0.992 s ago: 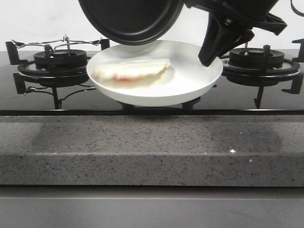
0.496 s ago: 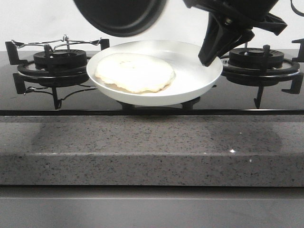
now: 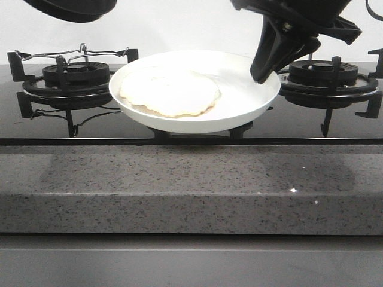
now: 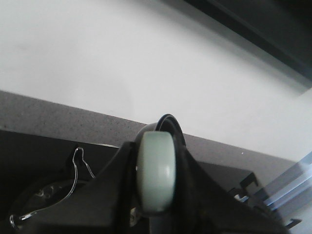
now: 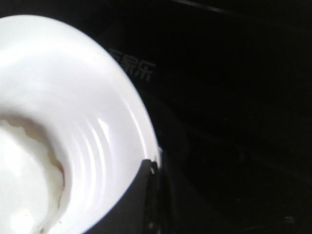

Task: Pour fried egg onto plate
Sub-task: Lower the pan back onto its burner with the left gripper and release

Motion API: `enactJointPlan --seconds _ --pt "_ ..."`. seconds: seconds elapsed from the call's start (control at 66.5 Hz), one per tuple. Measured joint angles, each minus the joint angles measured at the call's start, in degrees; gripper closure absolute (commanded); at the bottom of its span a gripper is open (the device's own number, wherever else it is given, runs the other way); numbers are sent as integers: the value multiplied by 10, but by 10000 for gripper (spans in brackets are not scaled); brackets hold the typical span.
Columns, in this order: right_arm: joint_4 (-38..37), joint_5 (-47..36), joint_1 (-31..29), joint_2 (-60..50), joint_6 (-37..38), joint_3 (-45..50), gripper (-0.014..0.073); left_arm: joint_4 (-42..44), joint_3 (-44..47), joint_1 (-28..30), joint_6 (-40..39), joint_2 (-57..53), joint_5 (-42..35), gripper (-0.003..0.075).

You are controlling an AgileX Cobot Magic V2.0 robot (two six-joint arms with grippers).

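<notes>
While white Chinese characters [image 5: 132, 67], too blurred to read surely, mark the black stovetop [image 3: 191, 122] beside the plate [image 3: 251, 89], the fried egg [image 3: 169, 91] lies flat at the plate's nine o'clock side. A second ago it lay folded under the black pan [image 3: 75, 8]; that pan has since swung off toward ten o'clock. The right gripper [image 3: 261, 76] pinches the plate's rim at three o'clock. The left gripper [image 4: 155, 214] clamps a pale green handle [image 4: 156, 173].
</notes>
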Motion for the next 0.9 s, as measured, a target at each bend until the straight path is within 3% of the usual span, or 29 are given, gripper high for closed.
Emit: enactJointPlan --seconds 0.331,0.797,0.902 --pt "0 0 0 0 0 0 661 -109 0 40 -37 135 35 740" --pt "0 0 0 0 0 0 661 -126 -1 40 -45 200 57 739" --pt "0 -1 0 0 0 0 661 -123 -2 40 -45 200 57 701"
